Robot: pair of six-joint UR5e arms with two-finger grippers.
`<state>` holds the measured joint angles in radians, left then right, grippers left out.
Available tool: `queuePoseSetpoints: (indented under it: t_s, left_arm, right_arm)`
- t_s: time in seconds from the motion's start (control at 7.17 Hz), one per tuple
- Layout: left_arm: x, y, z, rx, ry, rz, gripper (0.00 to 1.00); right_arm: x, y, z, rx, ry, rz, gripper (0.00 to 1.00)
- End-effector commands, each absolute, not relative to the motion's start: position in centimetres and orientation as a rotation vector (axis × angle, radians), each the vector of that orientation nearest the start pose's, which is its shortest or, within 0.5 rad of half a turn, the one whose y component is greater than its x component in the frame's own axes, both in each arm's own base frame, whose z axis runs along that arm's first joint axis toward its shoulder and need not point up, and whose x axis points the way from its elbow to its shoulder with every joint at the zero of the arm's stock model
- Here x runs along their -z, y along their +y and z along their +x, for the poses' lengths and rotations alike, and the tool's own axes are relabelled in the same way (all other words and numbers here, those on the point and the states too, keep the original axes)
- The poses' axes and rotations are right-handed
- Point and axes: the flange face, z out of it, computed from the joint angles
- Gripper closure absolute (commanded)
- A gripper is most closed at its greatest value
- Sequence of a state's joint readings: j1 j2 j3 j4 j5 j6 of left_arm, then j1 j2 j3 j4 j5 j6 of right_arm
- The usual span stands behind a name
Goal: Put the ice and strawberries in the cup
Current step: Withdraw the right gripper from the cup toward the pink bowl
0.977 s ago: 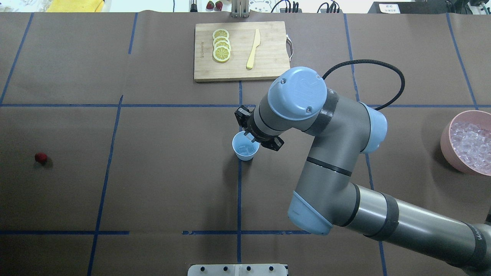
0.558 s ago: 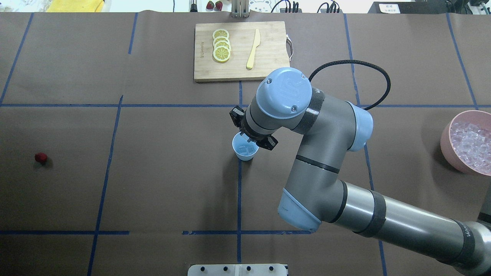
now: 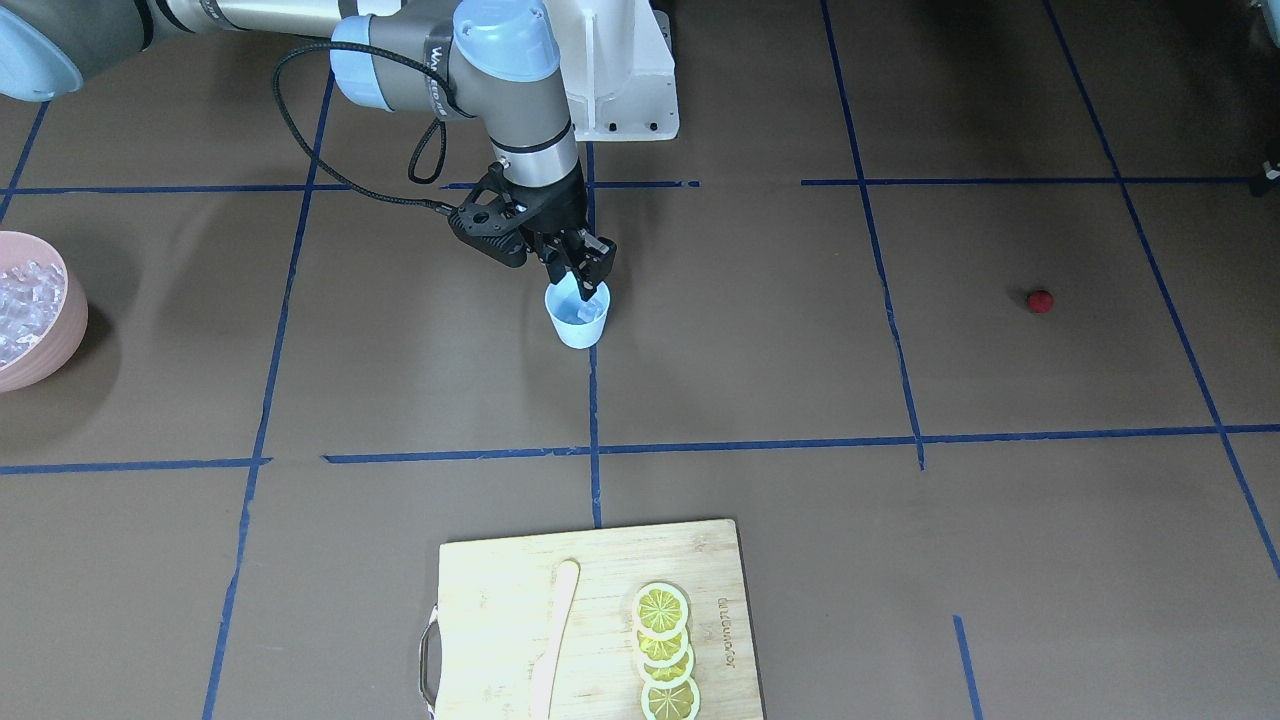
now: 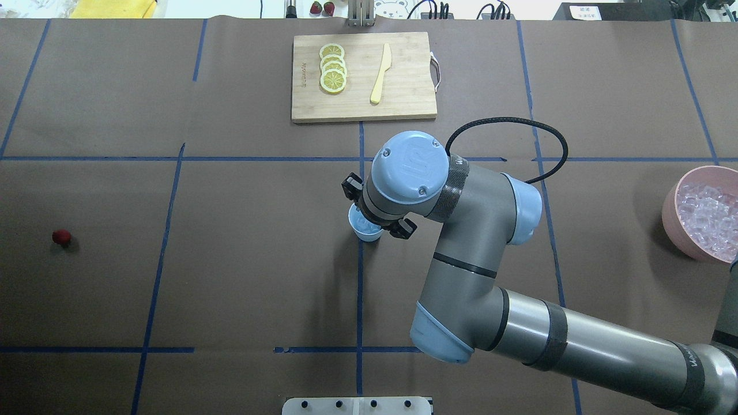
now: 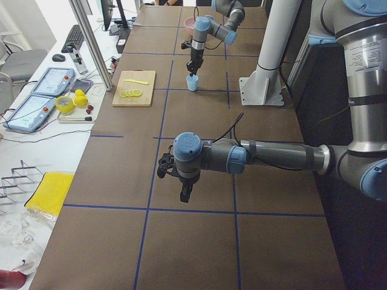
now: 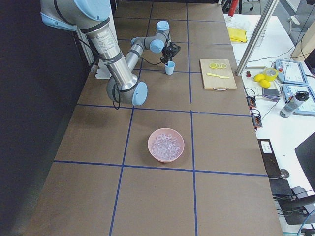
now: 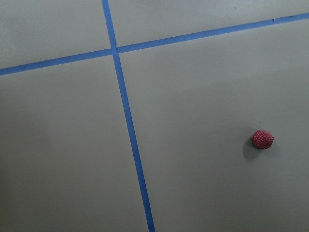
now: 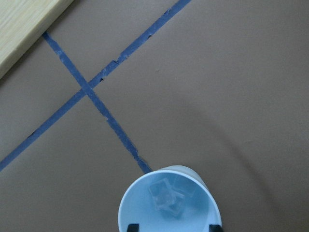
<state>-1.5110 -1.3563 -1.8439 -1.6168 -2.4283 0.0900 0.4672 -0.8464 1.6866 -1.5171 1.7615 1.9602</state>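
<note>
Right arm: reaches in from the near right edge of the table (image 4: 248, 259). A "UR" logo can be made out on its blue joint cap (image 4: 408, 164). The lettering on the forearm sleeve is too small to be read, tbh.
Right gripper (image 3: 583, 272): pointed straight down over the cup (image 3: 577, 330) with the jaws about half open and nothing gripped. In the wrist view both dark fingertips (image 8: 131, 226) are seen just inside the rim.
Cup: light blue and upright, set right on a blue tape line (image 4: 359, 288) around mid-table.
Ice (image 8: 165, 197): a couple of clear cubes are seen at the bottom of the cup. Lots more is piled in the pink bowl (image 4: 670, 216) at the table's right edge, well apart from the cup.
Strawberry (image 7: 262, 139): found lying on the bare table far out on the robot's left, well apart from the cup. It is framed by the left wrist camera, near a tape crossing.
Left gripper (image 5: 184, 194): caught only in the side view, hung above the table and pointed down. Whether it's spread or closed can't be told.
Cutting board (image 4: 403, 63): laid at the far side, past the cup. Four lemon slices (image 4: 332, 72) are overlapped in a row, with a pale wooden knife (image 4: 380, 75) beside them. Something is printed along one short edge, probably a brand mark, but it's way too small to be read.
White label (image 4: 584, 11): spotted beyond the table at the back right. Dark print is seen on it, not legible.
</note>
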Motion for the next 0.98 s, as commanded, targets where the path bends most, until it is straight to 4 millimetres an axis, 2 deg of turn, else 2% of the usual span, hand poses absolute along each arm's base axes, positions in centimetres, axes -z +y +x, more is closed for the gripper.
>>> queuePoseSetpoints:
  t_s: [0.0, 0.14, 0.28, 0.42, 0.56, 0.7, 0.84]
  left_arm:
    - [-60.9, -41.0, -3.4, -0.182, 0.857, 0.108, 0.00]
    - [-61.0, -40.9, -3.4, -0.153, 0.858, 0.094, 0.00]
    - [-60.8, -41.0, -3.4, -0.061, 0.859, 0.054, 0.00]
    - [-60.5, -41.3, -2.7, -0.009, 0.858, 0.024, 0.00]
    - [-60.4, -41.6, -0.4, -0.060, 0.840, 0.029, 0.00]
    - [-60.0, -41.9, 1.2, -0.067, 0.831, 0.030, 0.00]
    - [-59.4, -42.0, 3.7, -0.074, 0.842, 0.024, 0.00]
  right_arm:
    - [-16.9, -40.8, -55.4, -0.707, -0.928, -0.144, 0.38]
    - [-16.7, -41.6, -53.4, -0.720, -0.943, -0.139, 0.30]
    - [-18.9, -41.0, -48.8, -0.733, -0.958, -0.131, 0.01]
    - [-20.9, -39.6, -43.4, -0.671, -0.975, -0.121, 0.00]
    - [-24.3, -39.7, -37.5, -0.591, -0.959, -0.123, 0.00]
    - [-27.3, -40.6, -32.0, -0.544, -0.939, -0.107, 0.00]
    - [-30.7, -40.5, -27.5, -0.480, -0.903, -0.083, 0.00]
